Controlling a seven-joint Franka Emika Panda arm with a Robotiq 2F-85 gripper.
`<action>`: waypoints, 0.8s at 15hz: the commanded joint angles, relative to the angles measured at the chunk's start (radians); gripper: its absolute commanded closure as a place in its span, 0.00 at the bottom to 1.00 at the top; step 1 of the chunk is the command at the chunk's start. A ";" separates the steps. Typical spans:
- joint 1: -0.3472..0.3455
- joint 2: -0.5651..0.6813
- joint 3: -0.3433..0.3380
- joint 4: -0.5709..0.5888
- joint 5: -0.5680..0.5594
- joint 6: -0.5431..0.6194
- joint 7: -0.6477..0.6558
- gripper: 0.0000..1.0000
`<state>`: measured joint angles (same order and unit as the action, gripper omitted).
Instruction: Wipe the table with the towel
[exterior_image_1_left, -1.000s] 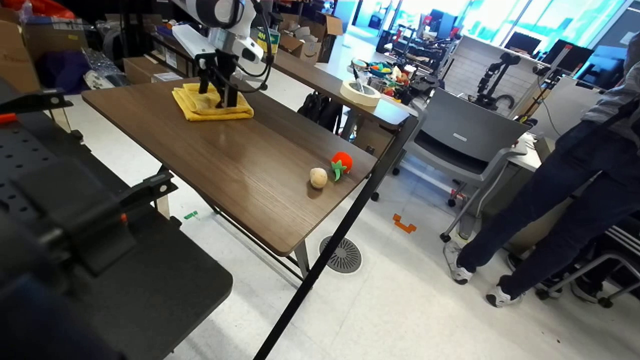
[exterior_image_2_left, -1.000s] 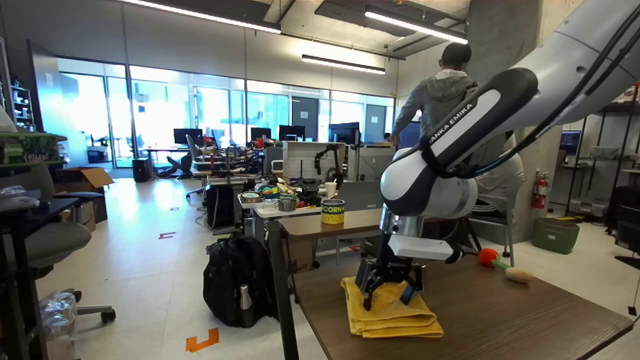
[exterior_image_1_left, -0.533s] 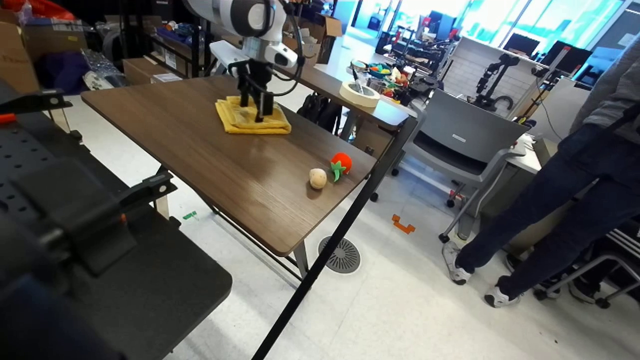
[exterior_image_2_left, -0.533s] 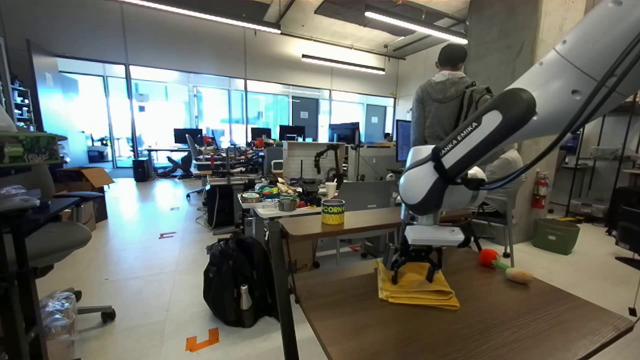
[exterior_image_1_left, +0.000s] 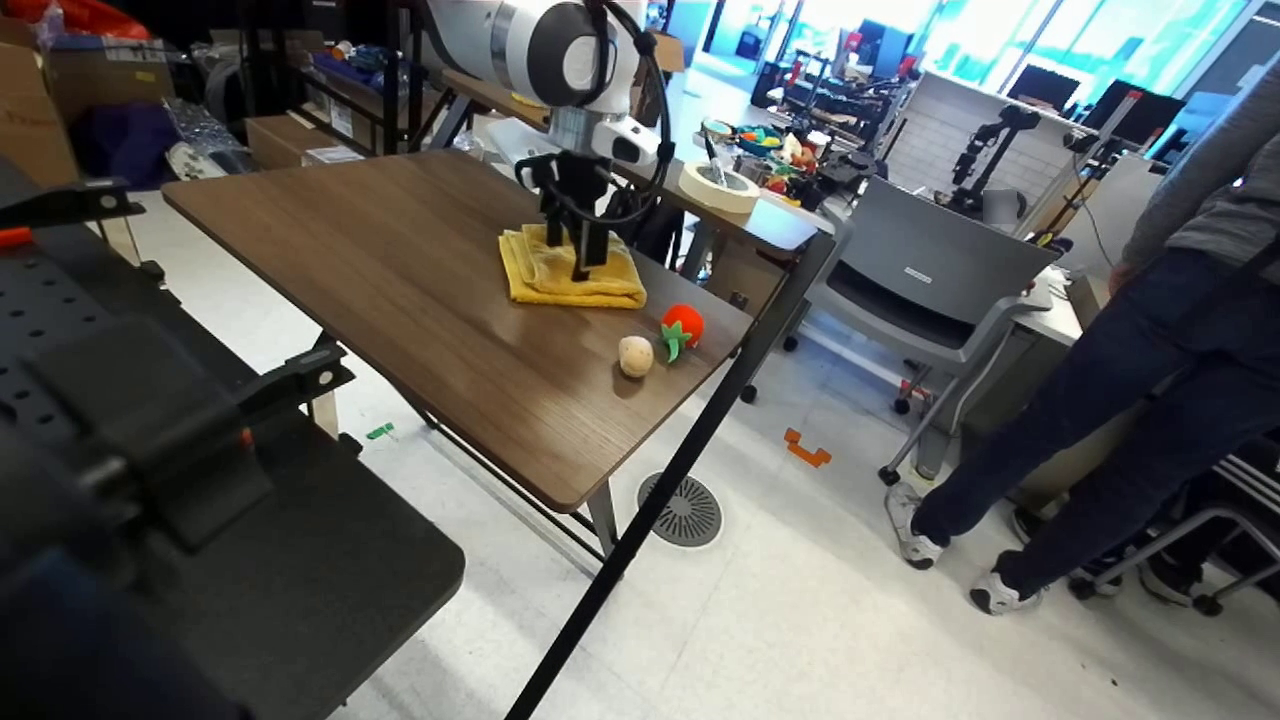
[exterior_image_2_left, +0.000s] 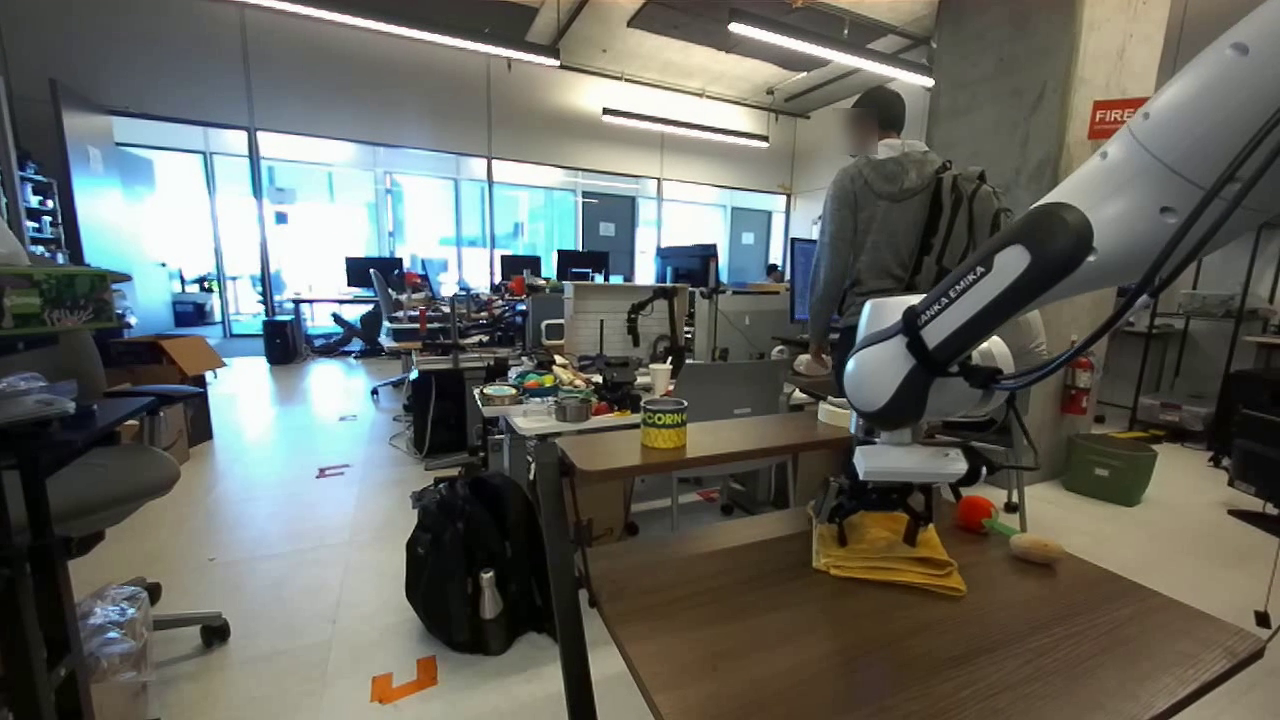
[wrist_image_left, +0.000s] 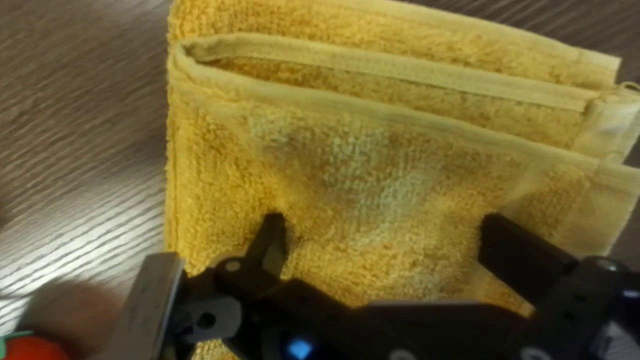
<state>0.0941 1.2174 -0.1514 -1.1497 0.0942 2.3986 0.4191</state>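
Gripper (wrist_image_left: 383, 219), jaws apart (nothing pinched), rests on towel (wrist_image_left: 320, 115) during apparent wiping of table (exterior_image_1_left: 400, 280); next stroke should skirt the red toy (exterior_image_1_left: 688, 320).

Strip lights (exterior_image_2_left: 685, 129) lit overhead; glass wall (exterior_image_2_left: 540, 225) bright; floor (exterior_image_2_left: 300, 530) pale.

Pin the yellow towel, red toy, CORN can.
Yellow towel (wrist_image_left: 380, 195), wrist view: middle of the top layer.
Red toy (exterior_image_1_left: 685, 317), in an exterior view: red body.
CORN can (exterior_image_2_left: 664, 428), in an exterior view: printed side.
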 joint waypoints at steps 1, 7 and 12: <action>0.051 0.009 0.065 -0.029 -0.026 0.071 -0.042 0.00; 0.132 -0.027 0.186 -0.056 -0.015 0.129 -0.109 0.00; 0.169 -0.010 0.196 -0.018 -0.022 0.110 -0.090 0.00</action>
<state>0.2586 1.2023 0.0485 -1.1764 0.0663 2.5120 0.3311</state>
